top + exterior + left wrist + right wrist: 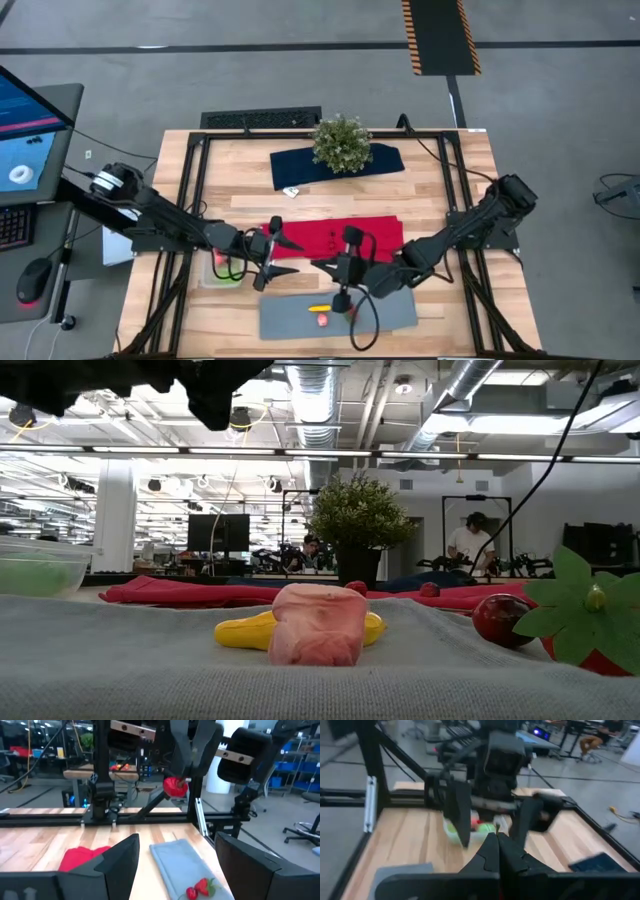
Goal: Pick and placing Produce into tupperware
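The clear tupperware (222, 268) stands on the wood at the table's left, with green and red toy pieces inside; the right wrist view shows it as well (470, 827). More produce lies on a grey mat (385, 312): a yellow piece (240, 632), a pink one (318, 625), a dark red round one (497, 620) and a strawberry (201, 886). My left gripper (177, 842) is open and hovers between the tupperware and the mat. My right gripper (341, 296) is above the mat, shut on a red toy fruit (173, 786). My right gripper pinches the red toy fruit (173, 786) between its two fingers (192, 750) at their free ends. The fingers come from the side, nearly level. The fruit is lifted clear above the table and sits at the fingertips.
A red cloth (340, 235) lies just beyond the mat, and a dark blue cloth (300, 165) with a potted plant (341, 143) sits near the far edge. Black frame rails run along both table sides. People show in the room beyond.
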You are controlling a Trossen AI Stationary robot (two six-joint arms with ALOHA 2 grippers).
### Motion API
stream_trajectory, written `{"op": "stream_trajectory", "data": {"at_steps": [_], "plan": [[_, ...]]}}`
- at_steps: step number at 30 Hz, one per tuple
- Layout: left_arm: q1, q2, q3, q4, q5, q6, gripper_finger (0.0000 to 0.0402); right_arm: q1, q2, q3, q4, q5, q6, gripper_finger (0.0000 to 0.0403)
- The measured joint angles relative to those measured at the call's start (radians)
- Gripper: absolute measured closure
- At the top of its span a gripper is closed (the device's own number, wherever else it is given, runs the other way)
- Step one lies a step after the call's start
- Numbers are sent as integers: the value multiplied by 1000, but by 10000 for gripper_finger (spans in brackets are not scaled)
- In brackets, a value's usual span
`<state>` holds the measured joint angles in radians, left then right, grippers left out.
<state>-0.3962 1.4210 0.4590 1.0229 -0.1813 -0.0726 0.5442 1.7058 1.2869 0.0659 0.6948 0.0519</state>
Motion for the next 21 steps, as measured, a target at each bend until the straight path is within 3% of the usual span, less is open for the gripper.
{"op": "stream_trajectory", "data": {"at_steps": [7,21], "plan": [[1,71,31,72,-1,8,152,-48,27,1,50,-77,-10,393],[2,70,30,75,-25,4,152,-84,50,0,115,-156,-27,393]]}}
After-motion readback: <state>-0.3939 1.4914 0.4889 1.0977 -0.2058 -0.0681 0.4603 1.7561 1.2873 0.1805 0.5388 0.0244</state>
